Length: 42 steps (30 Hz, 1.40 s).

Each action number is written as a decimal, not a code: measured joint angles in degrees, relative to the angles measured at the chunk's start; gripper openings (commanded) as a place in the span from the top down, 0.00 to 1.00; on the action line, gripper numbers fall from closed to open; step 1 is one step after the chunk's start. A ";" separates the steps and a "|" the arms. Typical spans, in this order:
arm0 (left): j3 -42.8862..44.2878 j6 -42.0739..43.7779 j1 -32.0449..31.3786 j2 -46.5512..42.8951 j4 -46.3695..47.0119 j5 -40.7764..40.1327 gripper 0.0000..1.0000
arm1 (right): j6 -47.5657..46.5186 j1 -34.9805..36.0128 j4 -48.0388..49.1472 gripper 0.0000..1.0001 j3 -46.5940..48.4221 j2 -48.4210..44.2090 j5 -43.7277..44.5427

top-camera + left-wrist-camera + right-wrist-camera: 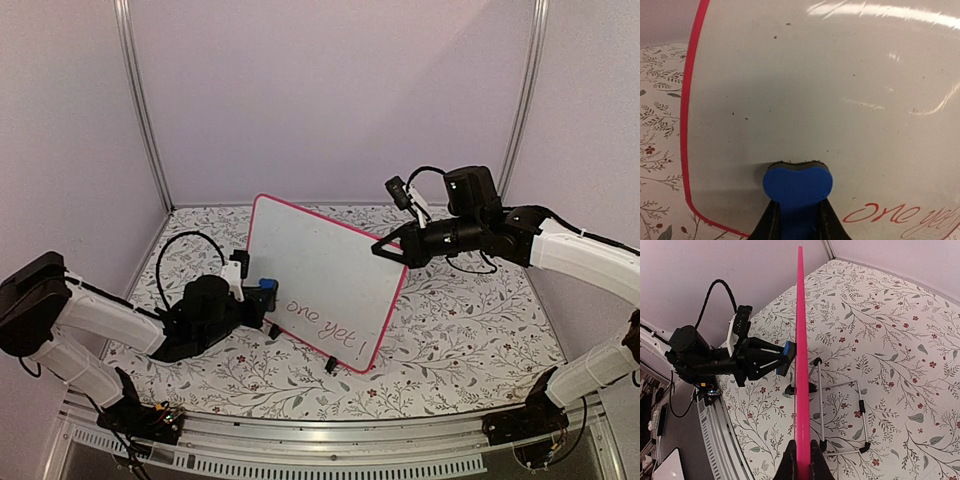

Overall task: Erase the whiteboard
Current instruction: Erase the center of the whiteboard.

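The whiteboard (320, 275) stands upright on two small black feet, white with a pink-red frame. Red handwriting (325, 318) runs along its lower part, also seen as red script (900, 215) in the left wrist view. My left gripper (262, 295) is shut on a blue eraser (797, 184), whose dark pad presses against the board's lower left face. My right gripper (385, 250) is shut on the board's upper right edge. In the right wrist view the whiteboard's pink frame (801, 365) runs edge-on straight up between my fingers (802, 460).
A wire stand (842, 415) with black end caps props the board from behind. The floral tablecloth (470, 330) covers the table. Pale walls and metal posts enclose the back and sides.
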 measured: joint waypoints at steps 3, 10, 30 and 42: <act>-0.48 -0.55 -0.17 1.18 2.05 0.07 0.95 | 0.35 0.00 -0.07 1.00 0.00 0.00 0.28; -3.28 -2.49 -1.31 4.00 5.97 0.15 0.95 | 0.55 0.00 -0.07 1.00 0.00 0.00 0.39; -7.87 -6.05 -3.82 6.91 6.71 0.07 0.95 | 0.20 0.00 -0.07 1.00 0.00 0.00 0.11; -1.62 -1.11 -3.45 2.51 -2.16 -0.59 0.95 | 0.44 0.00 -0.09 1.00 0.00 0.00 0.37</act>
